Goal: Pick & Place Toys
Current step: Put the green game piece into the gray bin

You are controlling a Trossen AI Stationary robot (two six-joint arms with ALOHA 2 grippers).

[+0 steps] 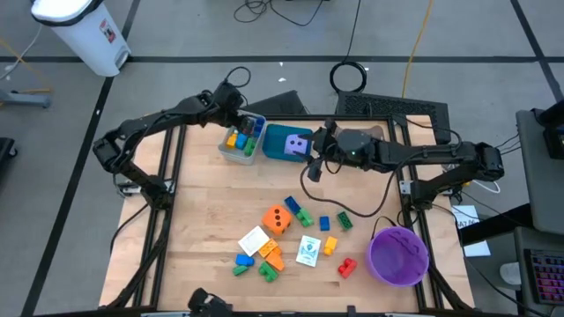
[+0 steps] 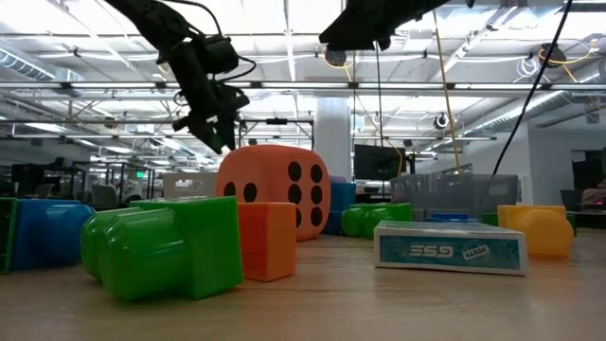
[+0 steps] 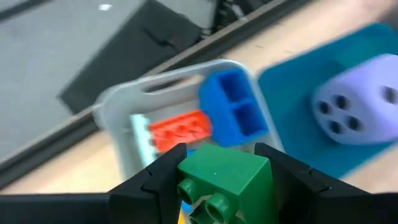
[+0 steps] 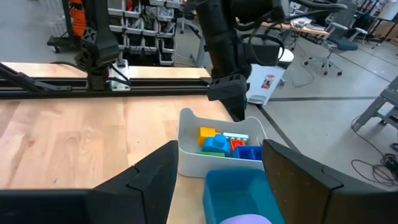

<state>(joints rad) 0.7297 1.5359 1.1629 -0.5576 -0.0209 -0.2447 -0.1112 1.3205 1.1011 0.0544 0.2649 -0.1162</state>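
My left gripper (image 3: 219,152) hangs over the grey tray (image 1: 240,145) at the table's far side, shut on a green brick (image 3: 224,177). In the tray lie a blue brick (image 3: 235,112), a red brick (image 3: 177,132) and other pieces. The teal tray (image 1: 280,136) beside it holds a purple die (image 1: 298,145). My right gripper (image 4: 219,149) stands open and level just right of the teal tray, with nothing between its fingers. More toys lie on the near half: an orange die (image 1: 278,218), picture cards (image 1: 254,239) and several bricks (image 1: 335,220). My left gripper pinches the green brick by two opposite sides (image 3: 186,173) between its two fingers. The fingers slant downward toward the grey tray. The brick is lifted clear above the tray's open top, its studs (image 3: 208,205) turned back toward the wrist.
A round purple bowl (image 1: 398,255) stands at the near right corner. The loose toys fill the middle of the near half, with bare wood (image 1: 203,194) on the left side. Dark table frame rails (image 1: 167,176) run along both sides.
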